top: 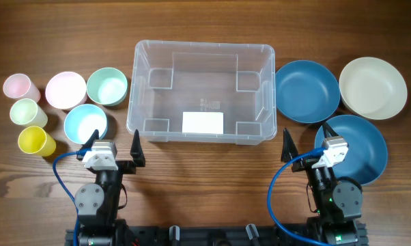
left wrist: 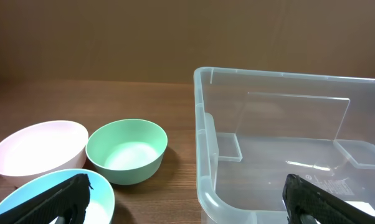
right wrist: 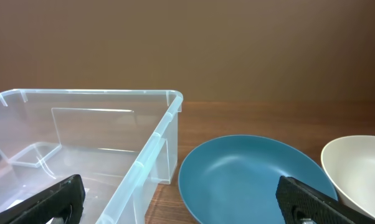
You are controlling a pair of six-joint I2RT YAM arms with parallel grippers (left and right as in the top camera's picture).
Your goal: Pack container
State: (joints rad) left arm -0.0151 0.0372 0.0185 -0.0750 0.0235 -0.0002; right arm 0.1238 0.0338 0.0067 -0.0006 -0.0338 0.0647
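Container: a large rectangular clear plastic container (top: pixel 201 44) with rounded corners and a rimmed edge. We find it at the middle of the brown wooden table (top: pixel 205 188), upright and empty.
Container, heading: the mouth faces up. The long axis runs left to right across the table, with one long side turned to the arms. The white label (top: pixel 203 122) on the base lies by that near side.
Container, placing: we judge it is set midway between the arms so that either can reach in.
Left of container: a mint green plastic bowl (top: pixel 107 86) sits just beside the wall, with a pale pink bowl (top: pixel 66 89) next to it and a light blue bowl (top: pixel 86 123) nearer the arms. Farther out stand a pink cup (top: pixel 20 87), a pale green cup (top: pixel 26 112) and a yellow cup (top: pixel 36 141).
Right of container: a dark blue shallow dish (top: pixel 306 91) sits just beside the wall, with a cream dish (top: pixel 373 87) beyond it. A second dark blue dish (top: pixel 359 150) lies nearer the arms.
Wares, placing: we judge the small pieces are meant for the left arm and the broad ones for the right. All stand mouth up and unstacked, so each offers a free rim to grasp.
Left gripper (top: pixel 115 145): the jaws are spread wide and hold nothing. It sits by the container's near left corner, beside the light blue bowl.
Right gripper (top: pixel 306 141): the jaws are spread wide and hold nothing. It sits by the near right corner, and its wrist overlaps the second dark blue dish in the overhead view.
Progress: by our reckoning nothing is packed yet.
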